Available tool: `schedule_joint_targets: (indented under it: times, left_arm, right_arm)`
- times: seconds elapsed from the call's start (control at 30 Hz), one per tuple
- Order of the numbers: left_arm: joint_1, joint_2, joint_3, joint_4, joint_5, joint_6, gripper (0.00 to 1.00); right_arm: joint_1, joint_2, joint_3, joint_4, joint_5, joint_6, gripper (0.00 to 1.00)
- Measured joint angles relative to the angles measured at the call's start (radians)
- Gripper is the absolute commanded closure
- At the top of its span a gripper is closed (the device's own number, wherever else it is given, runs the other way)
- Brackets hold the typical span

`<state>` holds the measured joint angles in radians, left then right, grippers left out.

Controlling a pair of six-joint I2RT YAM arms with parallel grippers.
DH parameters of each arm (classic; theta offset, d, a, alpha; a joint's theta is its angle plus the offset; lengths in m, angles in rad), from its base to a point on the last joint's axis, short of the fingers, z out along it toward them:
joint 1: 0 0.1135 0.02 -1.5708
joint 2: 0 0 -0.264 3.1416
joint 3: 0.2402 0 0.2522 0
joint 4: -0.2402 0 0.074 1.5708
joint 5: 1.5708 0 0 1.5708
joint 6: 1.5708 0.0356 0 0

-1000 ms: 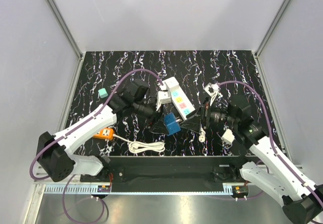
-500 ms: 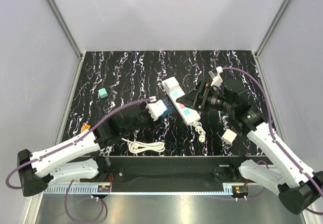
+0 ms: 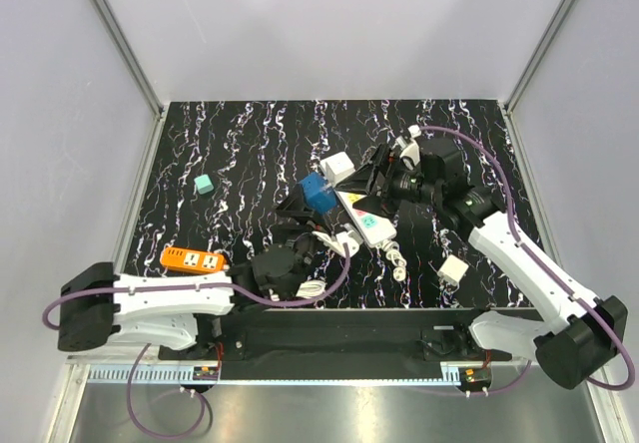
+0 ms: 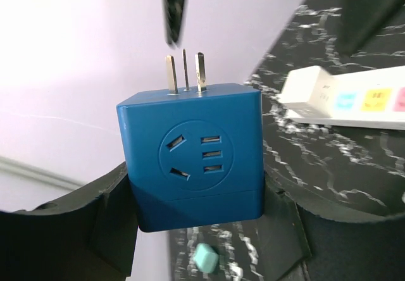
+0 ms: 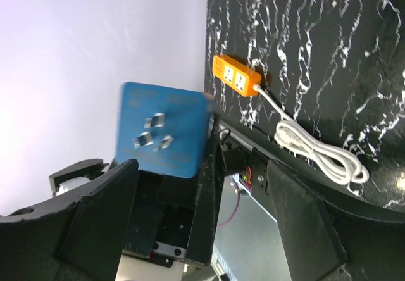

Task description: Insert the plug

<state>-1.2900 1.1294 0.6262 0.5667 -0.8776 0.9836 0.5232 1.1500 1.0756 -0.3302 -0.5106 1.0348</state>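
Note:
The plug (image 3: 319,194) is a royal-blue cube, held off the table with my left gripper (image 3: 306,207) shut on its sides. In the left wrist view the plug (image 4: 193,154) fills the gap between the gripper's (image 4: 196,189) black fingers, its metal prongs pointing away from the wrist. The white power strip (image 3: 361,216) lies slanted just right of it and also shows in the left wrist view as a white power strip (image 4: 354,97). My right gripper (image 3: 365,181) hovers open over the strip's far end. Its camera looks at the prong face of the plug (image 5: 163,129), beyond the gripper (image 5: 199,173).
An orange socket block (image 3: 193,259) with a coiled white cord (image 3: 321,288) lies near the front left; it is also in the right wrist view as the orange block (image 5: 237,75). A pale teal cube (image 3: 204,185) sits at the left. A small white adapter (image 3: 454,268) lies front right.
My left arm has risen a little and carried the plug slightly farther back, still beside the strip. My right gripper has moved back and left over the strip, its jaws slightly narrower.

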Motion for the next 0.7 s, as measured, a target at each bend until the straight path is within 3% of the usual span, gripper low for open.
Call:
schedule_joint_targets:
  times: [0.23, 0.7]
  left_arm:
    - [-0.031, 0.143, -0.027, 0.347, -0.075, 0.285, 1.00]
    - [-0.044, 0.166, -0.027, 0.467, -0.087, 0.364, 1.00]
  right_arm:
    - [0.000, 0.051, 0.013, -0.015, -0.014, -0.002, 0.09]
    - [0.000, 0.027, 0.018, 0.018, 0.010, -0.003, 0.06]
